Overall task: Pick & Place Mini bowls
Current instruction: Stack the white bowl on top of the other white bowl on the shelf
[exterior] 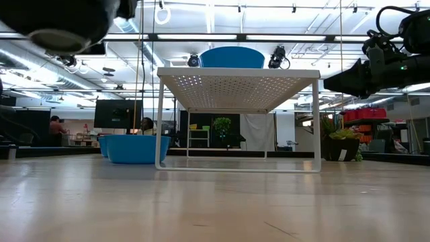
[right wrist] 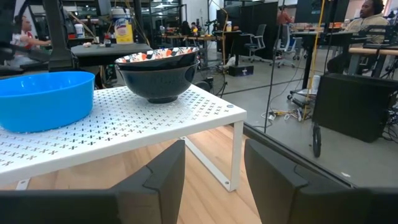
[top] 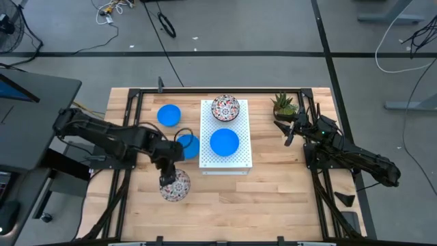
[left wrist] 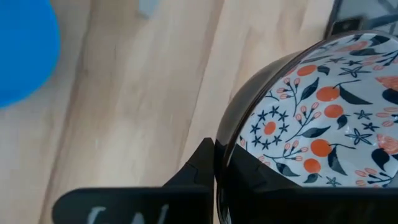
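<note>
My left gripper (top: pixel 166 168) is shut on a floral mini bowl (top: pixel 175 185), white inside with a dark outer wall, over the table's near left part. In the low view this bowl (exterior: pixel 60 27) hangs high above the wood. Two blue mini bowls (top: pixel 168 115) (top: pixel 189 145) rest on their bases on the table, left of the white perforated board (top: pixel 232 160). On the board stand another floral bowl (top: pixel 225 107) and a blue bowl (top: pixel 224 142). My right gripper (top: pixel 289 131) waits open at the board's right side, level. My left gripper pinches the floral bowl's rim (left wrist: pixel 222 146) on the side nearest the arm, one finger (left wrist: pixel 198 167) on the dark outer wall and the other (left wrist: pixel 255 173) inside. The fingers come slanting down from the table's left. The bowl is lifted clear of the table, mouth up.
A small green potted plant (top: pixel 284 104) stands at the far right, just behind my right gripper. The board stands on thin white legs (exterior: pixel 160 121) with open room beneath it. Bare wood lies across the near half of the table (top: pixel 273 198).
</note>
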{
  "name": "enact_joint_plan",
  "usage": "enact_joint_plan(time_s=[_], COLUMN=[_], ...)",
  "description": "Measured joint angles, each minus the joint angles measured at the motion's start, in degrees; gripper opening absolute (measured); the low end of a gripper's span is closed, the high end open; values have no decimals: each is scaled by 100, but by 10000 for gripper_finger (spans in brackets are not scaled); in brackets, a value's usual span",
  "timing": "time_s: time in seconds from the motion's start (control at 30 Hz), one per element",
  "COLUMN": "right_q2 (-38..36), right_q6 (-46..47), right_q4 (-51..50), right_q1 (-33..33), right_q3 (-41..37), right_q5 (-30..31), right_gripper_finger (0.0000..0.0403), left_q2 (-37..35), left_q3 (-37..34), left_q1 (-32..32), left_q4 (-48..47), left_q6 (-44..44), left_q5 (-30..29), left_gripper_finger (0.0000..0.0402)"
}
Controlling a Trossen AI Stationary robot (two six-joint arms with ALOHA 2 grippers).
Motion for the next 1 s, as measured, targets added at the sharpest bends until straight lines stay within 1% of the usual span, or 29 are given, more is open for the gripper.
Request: enact_joint_plan(time_s=[0.53,0.73,0.87,1.0], right_q2=[0,-2,-2,-2], right_q6=[0,2,1,0], right_q4=[-2,0,0,0], right_q1=[1,0,0,0], right_q3=[0,0,0,0], right_q5=[0,0,0,0], right_gripper_finger=[169,169,169,169], left_q2=[114,519,925,1428], left_q3=[1876,2586,3135,3797], left_q1=[1769,2303,2598,2919], left_q4=[-1528,-2142,-2277,-2384], left_q6=[1428,2082,2602,3020], left_q5=[-124,-369,-597,-617], left_gripper_finger=[13,13,13,13])
